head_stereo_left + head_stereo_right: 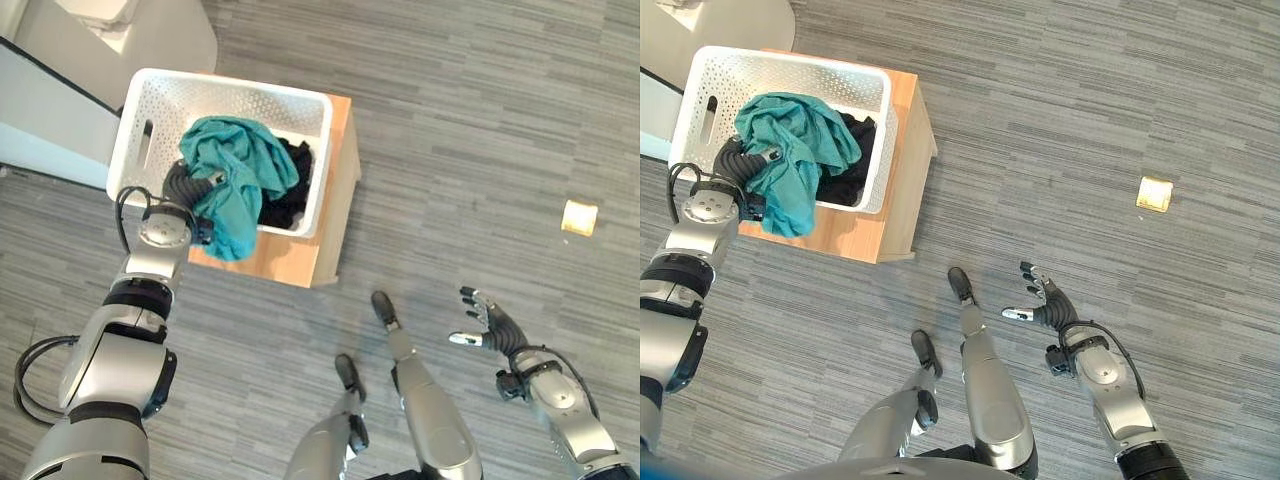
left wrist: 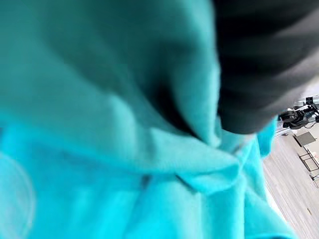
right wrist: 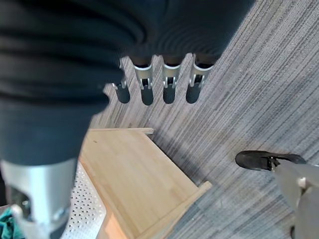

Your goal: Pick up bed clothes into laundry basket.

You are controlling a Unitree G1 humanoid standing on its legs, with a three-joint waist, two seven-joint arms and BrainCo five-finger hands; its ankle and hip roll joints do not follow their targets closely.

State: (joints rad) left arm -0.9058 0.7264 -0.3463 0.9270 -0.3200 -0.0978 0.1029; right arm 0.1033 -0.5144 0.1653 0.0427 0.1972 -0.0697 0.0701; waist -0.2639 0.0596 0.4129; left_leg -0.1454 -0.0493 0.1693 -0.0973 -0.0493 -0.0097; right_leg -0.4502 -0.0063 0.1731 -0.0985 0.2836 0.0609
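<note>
Teal bed clothes (image 1: 232, 175) lie heaped over the near rim of the white laundry basket (image 1: 150, 110), hanging partly outside it; the left robot hand (image 1: 185, 182) is buried in that cloth, its fingers hidden, so I cannot tell their state; dark clothing (image 1: 290, 185) fills the basket beside the teal; the basket sits on a wooden bench (image 1: 335, 190); well apart from the basket, the right robot hand (image 1: 1045, 305) hangs over the floor (image 1: 470, 130), fingers spread and holding nothing.

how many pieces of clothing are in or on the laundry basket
2 visible: a teal garment draped over the white basket's near rim, around the left hand, and a black garment inside beside it. More may lie underneath.
</note>
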